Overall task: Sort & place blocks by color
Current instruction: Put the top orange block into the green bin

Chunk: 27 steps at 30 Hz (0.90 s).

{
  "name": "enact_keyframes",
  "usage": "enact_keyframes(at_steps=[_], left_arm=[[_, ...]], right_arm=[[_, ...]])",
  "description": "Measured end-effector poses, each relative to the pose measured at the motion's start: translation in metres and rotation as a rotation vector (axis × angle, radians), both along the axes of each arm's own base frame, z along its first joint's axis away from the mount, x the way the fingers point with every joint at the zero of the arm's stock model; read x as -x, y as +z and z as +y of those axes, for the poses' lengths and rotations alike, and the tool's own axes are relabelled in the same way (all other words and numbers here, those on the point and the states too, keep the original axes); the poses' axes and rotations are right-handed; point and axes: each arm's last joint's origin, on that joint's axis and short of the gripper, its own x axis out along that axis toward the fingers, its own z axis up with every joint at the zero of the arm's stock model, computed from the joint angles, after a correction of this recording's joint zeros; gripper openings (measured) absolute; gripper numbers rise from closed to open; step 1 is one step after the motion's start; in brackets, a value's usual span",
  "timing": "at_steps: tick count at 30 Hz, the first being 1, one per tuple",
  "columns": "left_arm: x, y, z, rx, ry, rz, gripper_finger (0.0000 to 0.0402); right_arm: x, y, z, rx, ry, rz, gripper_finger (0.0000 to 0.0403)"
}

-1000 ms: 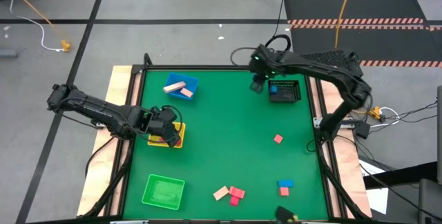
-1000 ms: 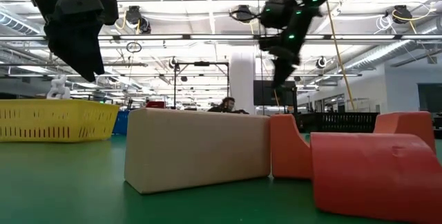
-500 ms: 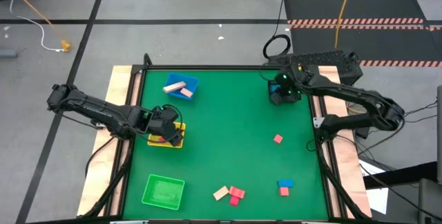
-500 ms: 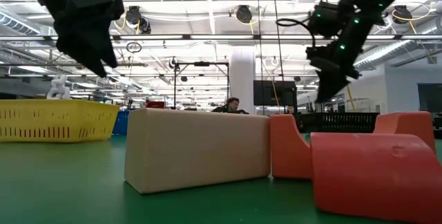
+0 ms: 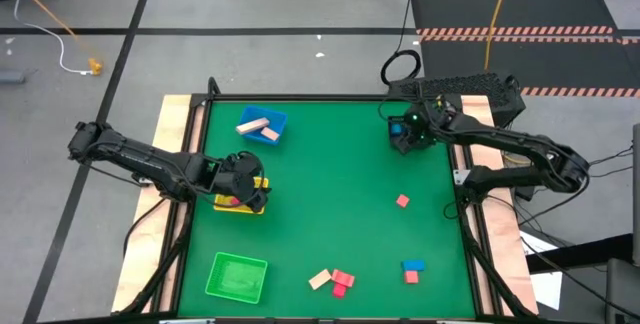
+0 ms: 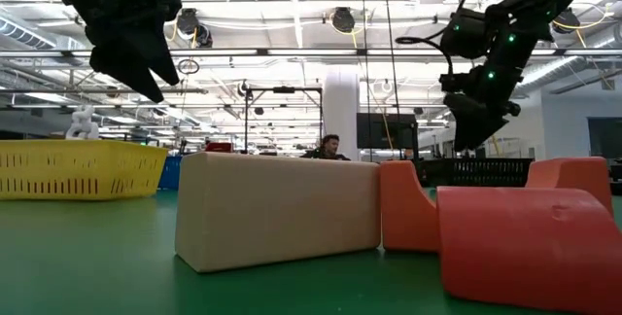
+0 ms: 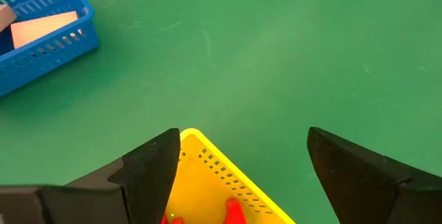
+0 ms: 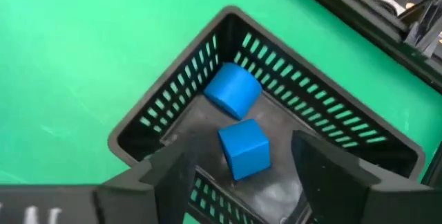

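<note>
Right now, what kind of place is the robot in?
Probably a big robot lab or workshop. The low view shows a high ceiling with pipes and lights and a person far behind the green table; striped floor mats lie nearby.

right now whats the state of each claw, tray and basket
left claw: open, empty, over the yellow tray
right claw: open, empty, over the black basket
black basket: holds two blue blocks
yellow tray: holds red blocks
blue tray: holds a tan block and a pink block
green tray: no block seen in it
</note>
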Motion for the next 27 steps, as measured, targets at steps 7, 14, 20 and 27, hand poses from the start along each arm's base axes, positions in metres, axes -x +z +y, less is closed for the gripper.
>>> enact_keyframes(at_steps=[7,14,20,27], left_arm=[[0.0,0.0,0.0,-0.011,-0.008,0.001,0.0319],[-0.003,0.003,0.0,-0.039,-0.006,-0.042,0.0319],[-0.007,0.005,-0.001,-0.058,-0.041,-0.074,0.0319],[-0.008,0.006,-0.001,-0.065,-0.052,-0.079,0.0319]], right_arm=[[0.003,0.014,0.008,0.006,-0.028,-0.116,0.0258],[-0.008,0.024,0.04,-0.164,0.041,-0.297,0.0254],[-0.023,0.017,0.086,-0.32,0.141,-0.269,0.0254],[-0.024,0.008,0.13,-0.411,0.132,-0.174,0.0254]])
